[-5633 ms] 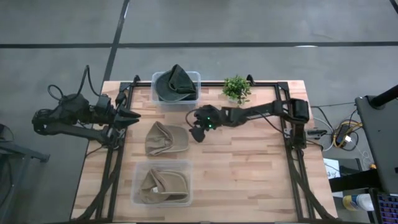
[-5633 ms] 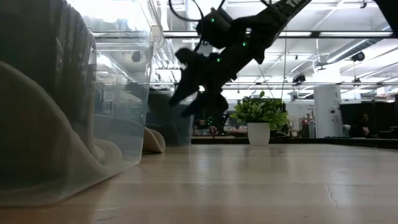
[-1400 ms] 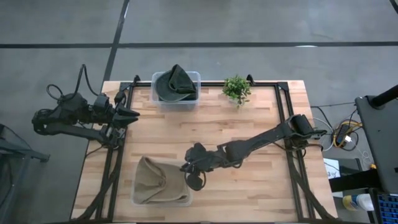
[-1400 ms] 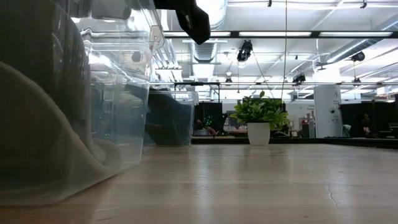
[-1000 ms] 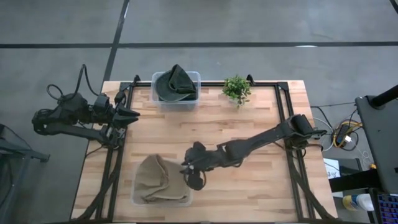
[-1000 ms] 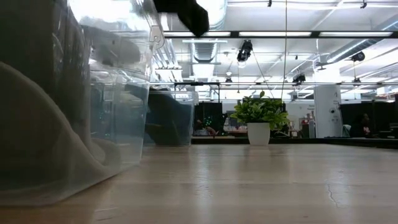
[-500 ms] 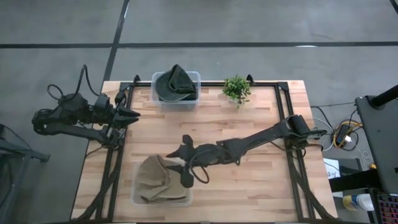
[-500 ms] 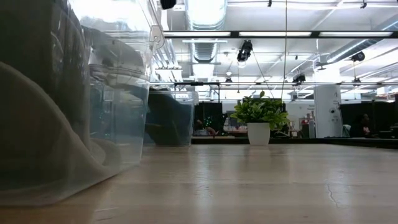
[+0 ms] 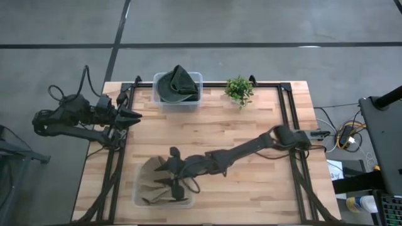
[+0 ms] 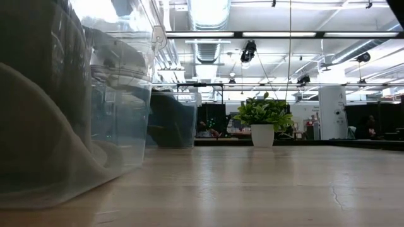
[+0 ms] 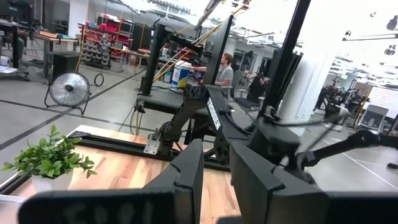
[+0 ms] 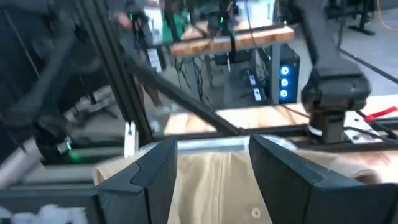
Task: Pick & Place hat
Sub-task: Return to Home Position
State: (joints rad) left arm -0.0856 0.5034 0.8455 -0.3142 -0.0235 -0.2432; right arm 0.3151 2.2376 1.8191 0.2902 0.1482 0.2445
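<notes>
Right claw (image 9: 166, 180) hangs spread and empty over the bin (image 9: 135, 194). Pulling away, 1 finger could snag a cap (image 12: 214, 186). Left claw (image 9: 130, 115) waits aside.

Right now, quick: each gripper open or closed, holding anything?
Left gripper: slightly open, empty, at left edge of the table.
Right gripper: open, empty, over the brown caps in the bin.

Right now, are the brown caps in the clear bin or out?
In: the brown caps lie within the clear bin's walls, under the right arm's open jaws; left arm waits aside.
</notes>
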